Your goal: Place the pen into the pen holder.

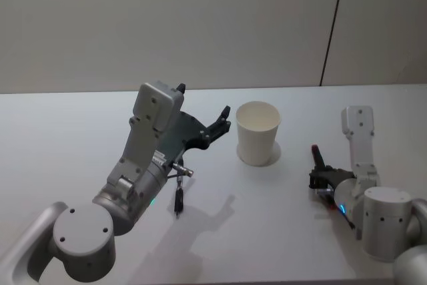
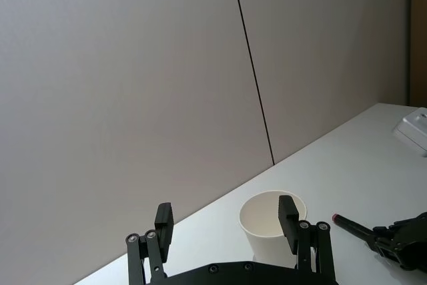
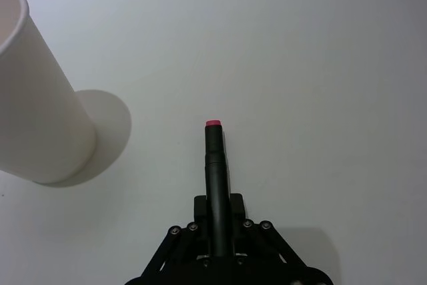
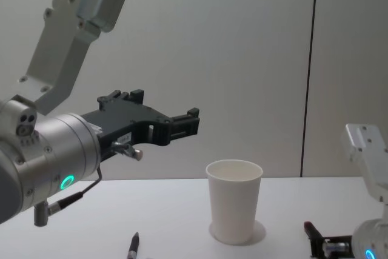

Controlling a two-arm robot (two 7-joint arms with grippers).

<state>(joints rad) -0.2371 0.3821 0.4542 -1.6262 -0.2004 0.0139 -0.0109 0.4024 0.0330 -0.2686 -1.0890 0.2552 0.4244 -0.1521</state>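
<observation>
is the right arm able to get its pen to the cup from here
Probably yes: the right gripper is shut on the pen, bare table separates it from the pen holder, and the open left gripper hovers on its other side.

Nothing can be read anywhere: no writing, number or brand. The pen holder (image 4: 233, 201) is plain white on the side that shows. A small pale sticker (image 4: 123, 138) on the body of the left claw (image 4: 191, 122) is too small to make out. The dark pen (image 3: 213, 165) gripped in the right claw (image 3: 215, 213) shows a bare barrel with a red end and no legible print.
</observation>
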